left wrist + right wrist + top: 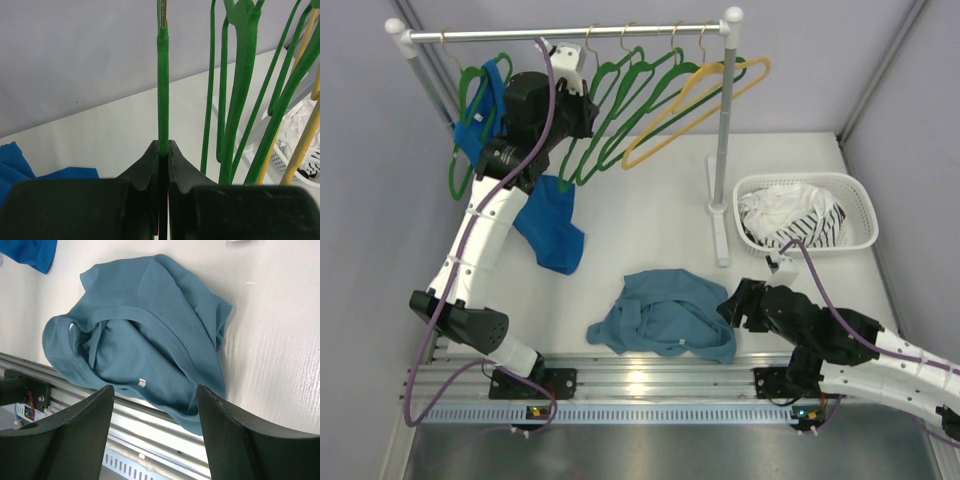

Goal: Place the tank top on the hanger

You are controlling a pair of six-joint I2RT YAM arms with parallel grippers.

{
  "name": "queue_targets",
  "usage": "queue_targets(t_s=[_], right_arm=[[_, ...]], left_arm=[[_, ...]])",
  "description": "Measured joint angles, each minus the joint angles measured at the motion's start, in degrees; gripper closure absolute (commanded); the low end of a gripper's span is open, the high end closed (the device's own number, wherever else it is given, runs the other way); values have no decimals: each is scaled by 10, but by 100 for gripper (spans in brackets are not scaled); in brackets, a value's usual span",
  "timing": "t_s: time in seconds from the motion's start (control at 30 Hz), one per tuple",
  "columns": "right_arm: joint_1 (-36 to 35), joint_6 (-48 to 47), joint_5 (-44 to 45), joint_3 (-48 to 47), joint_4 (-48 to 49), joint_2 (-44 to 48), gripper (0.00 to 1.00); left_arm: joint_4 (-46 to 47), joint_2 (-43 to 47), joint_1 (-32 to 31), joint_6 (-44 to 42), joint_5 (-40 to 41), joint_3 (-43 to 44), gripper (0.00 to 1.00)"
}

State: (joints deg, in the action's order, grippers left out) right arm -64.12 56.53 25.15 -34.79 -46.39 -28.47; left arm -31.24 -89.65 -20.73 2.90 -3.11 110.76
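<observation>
A: Since the L gripper (163, 150) is up by the rail (570, 33), what's it got?
B: It's clenched on a green hanger (163, 90), thin bar pinched betw. the jaws. Prob. to unhook it & bring it down to the cloth.
A: And the tank top (145, 345)?
B: Crumpled on the table (650, 190), near edge, just left of the R gripper (155, 390). That one's released, jaws spread over the cloth, nothing in them. Looks poised to grab a strap.
</observation>
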Motion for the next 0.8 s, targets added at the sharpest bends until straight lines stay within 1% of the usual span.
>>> queue_targets(t_s=[0.43,0.8], right_arm=[[0,-5,-5,6,0,0,34],[0,-10,-11,7,1,-4,34]], left_arm=[[23,17,0,-1,12,-12,100],[43,85,0,-4,13,-70,100]])
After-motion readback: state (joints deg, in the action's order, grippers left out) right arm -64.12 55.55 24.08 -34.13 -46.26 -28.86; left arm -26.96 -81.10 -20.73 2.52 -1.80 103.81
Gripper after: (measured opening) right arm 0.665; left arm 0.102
